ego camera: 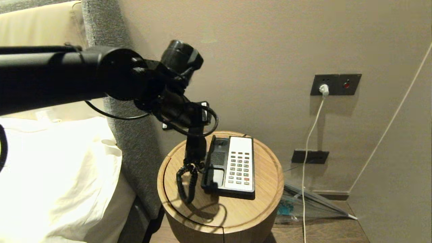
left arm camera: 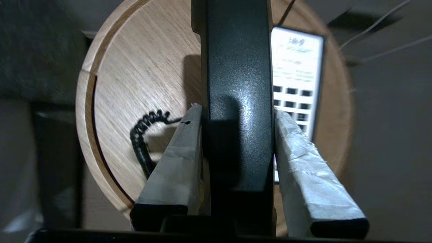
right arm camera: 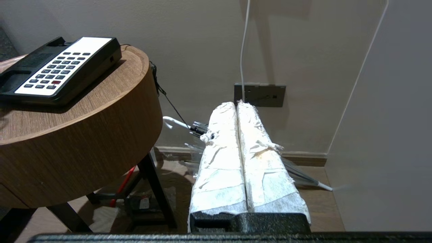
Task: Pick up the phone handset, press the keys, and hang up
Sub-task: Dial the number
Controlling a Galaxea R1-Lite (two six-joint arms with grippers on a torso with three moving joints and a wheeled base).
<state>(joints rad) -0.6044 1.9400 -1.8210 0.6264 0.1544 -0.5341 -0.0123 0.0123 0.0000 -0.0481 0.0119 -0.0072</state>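
My left gripper (left arm camera: 236,109) is shut on the phone handset (left arm camera: 238,84), its white-wrapped fingers (left arm camera: 175,162) pressing both long sides. In the head view the black handset (ego camera: 195,145) hangs nearly upright above the left part of the round wooden table (ego camera: 263,202), clear of the phone base (ego camera: 216,168). Its coiled cord (ego camera: 187,184) loops down onto the tabletop. The keys (ego camera: 240,167) lie uncovered in the cream faceplate, to the right of the empty cradle. My right gripper (right arm camera: 238,104) stays parked low beside the table, shut and holding nothing.
A bed with a white pillow (ego camera: 57,175) and a grey headboard (ego camera: 128,135) stands left of the table. On the wall at right a socket (ego camera: 335,84) holds a white charger cable (ego camera: 308,141). A clear umbrella (ego camera: 310,202) lies on the floor.
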